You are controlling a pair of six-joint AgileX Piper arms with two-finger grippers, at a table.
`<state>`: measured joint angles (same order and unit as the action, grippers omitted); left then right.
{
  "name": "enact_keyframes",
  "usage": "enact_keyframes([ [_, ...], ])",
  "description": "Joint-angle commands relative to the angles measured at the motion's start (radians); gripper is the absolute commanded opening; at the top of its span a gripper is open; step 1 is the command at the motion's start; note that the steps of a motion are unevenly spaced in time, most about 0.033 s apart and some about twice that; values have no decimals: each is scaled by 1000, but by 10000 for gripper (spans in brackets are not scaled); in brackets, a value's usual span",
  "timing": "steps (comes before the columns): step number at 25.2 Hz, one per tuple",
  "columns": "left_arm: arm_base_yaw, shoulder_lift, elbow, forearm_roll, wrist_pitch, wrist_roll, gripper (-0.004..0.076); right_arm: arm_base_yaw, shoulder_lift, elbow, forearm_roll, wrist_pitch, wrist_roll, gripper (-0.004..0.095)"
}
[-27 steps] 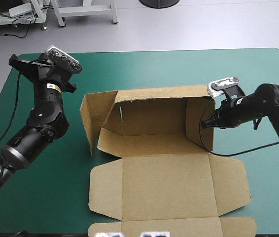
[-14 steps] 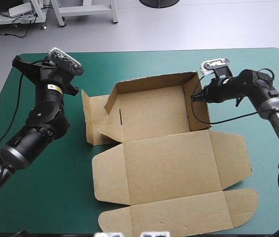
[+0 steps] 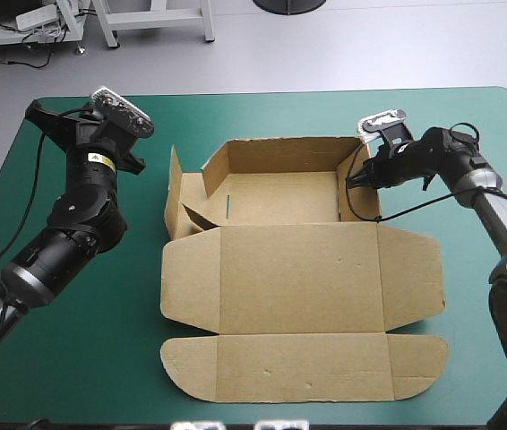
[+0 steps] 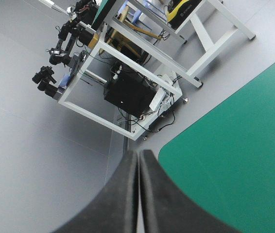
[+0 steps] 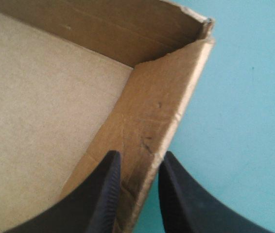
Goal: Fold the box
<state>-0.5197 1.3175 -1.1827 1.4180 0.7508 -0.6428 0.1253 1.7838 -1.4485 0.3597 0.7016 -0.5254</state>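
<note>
The brown box (image 3: 298, 269) is sat mid-table on the teal-green cover (image 3: 83, 358), with the lid (image 3: 303, 278) laid flat. Its right wall (image 5: 152, 121) is between the black fingers of the right gripper (image 5: 138, 159), one inside and one outside, as they open to let it go. The left gripper (image 4: 138, 155) is pressed together on nothing, with no board near its fingers.

Left hand (image 4: 138, 154) closed, right hand (image 5: 141, 156) opening
</note>
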Motion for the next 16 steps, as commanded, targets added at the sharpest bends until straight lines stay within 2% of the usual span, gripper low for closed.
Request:
enact_keyframes([
  [1,1,-34,-30,47,-3,-1,-5,0,-40,-41,18,-1,-19,357],
  [8,1,-34,-30,21,-8,15,-5,0,-42,-130,34,101,-12,372],
  [16,1,-34,-30,1,-10,30,-5,0,-72,-390,32,277,33,372],
])
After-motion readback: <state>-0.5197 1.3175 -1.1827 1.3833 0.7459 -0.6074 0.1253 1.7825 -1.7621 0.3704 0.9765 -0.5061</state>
